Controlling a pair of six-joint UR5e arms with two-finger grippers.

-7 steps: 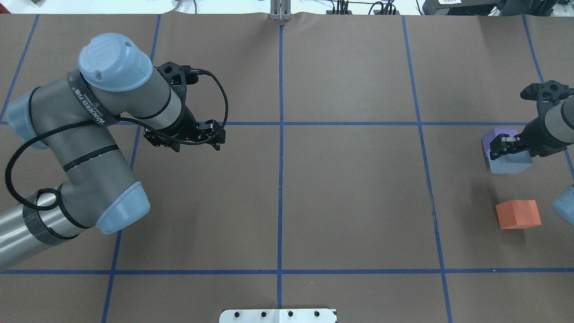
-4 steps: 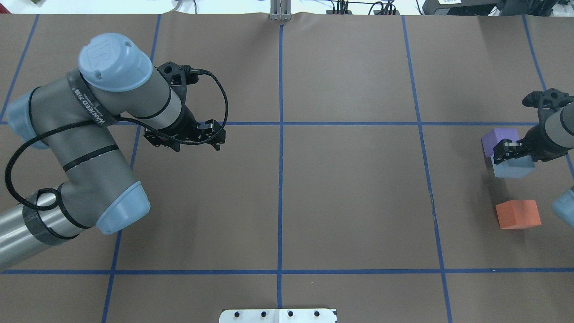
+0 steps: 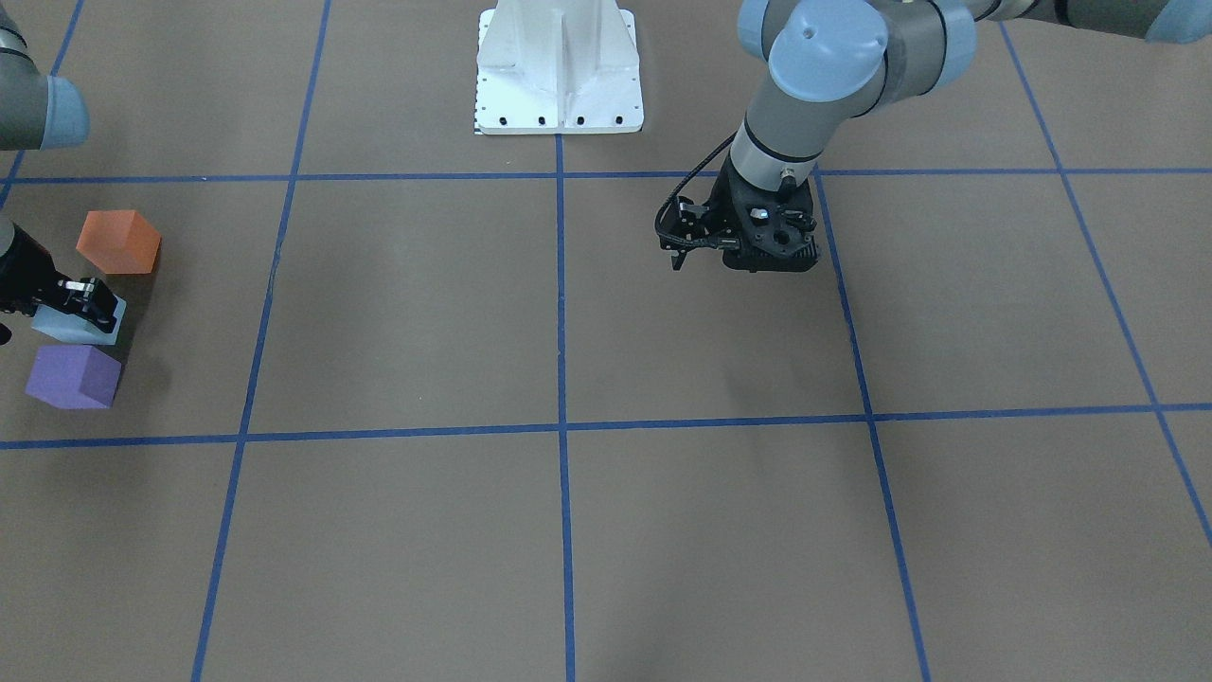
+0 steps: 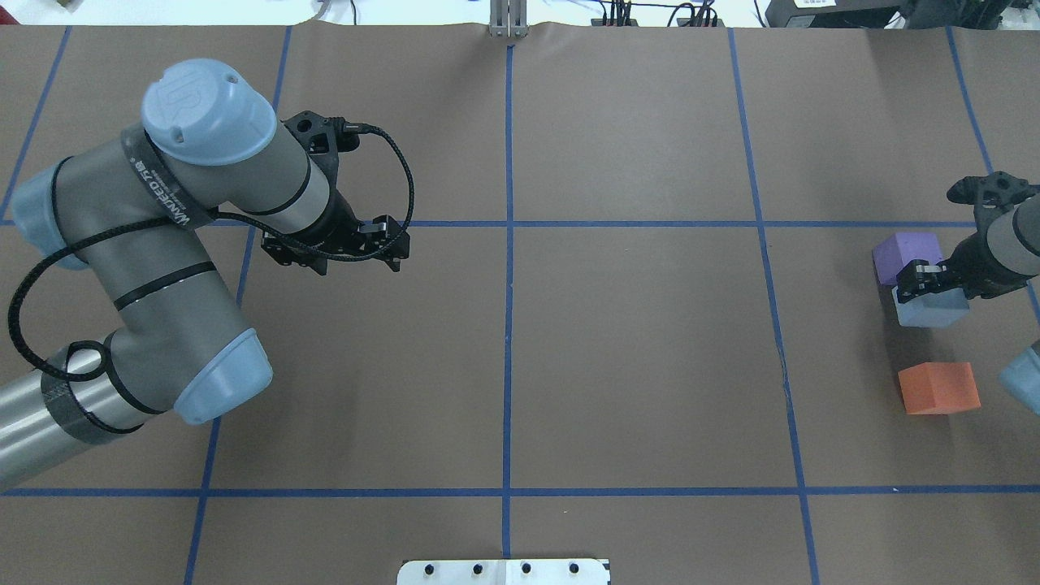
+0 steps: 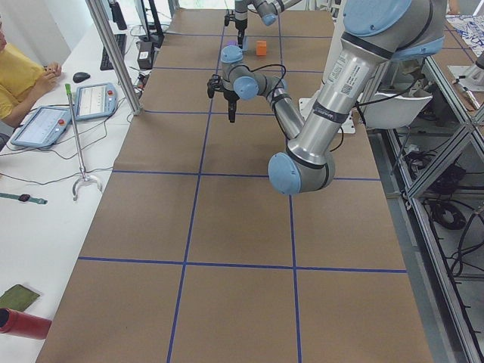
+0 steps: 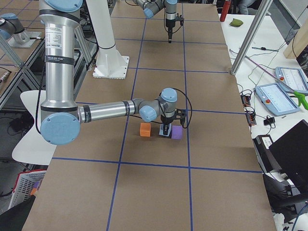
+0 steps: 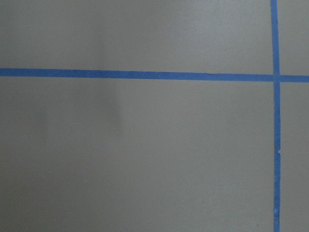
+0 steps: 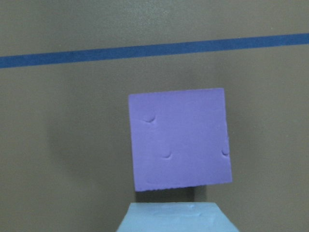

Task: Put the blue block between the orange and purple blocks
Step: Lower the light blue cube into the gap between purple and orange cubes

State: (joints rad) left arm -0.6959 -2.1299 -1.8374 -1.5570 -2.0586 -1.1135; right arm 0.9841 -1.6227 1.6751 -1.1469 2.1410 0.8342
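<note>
Blocked near the bench's (image 4: 650,366) right edge by three blocks in a row. Only a sliver between purple block (image 4: 902,253) and blue block (image 4: 934,312). A wider lane of bare paper before orange block (image 4: 938,388). Closed off from above at the blue block by the right gripper (image 4: 926,284), clamped on it. Broad room across the middle, up to the left gripper (image 4: 333,252), well apart from all three.

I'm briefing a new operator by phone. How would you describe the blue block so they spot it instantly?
On the brown paper-covered table, look to the robot's right end, where three foam cubes line up. The pale blue foam cube is the middle one, between the purple foam cube and the orange foam cube. It alone is gripped by the right pincer.
</note>
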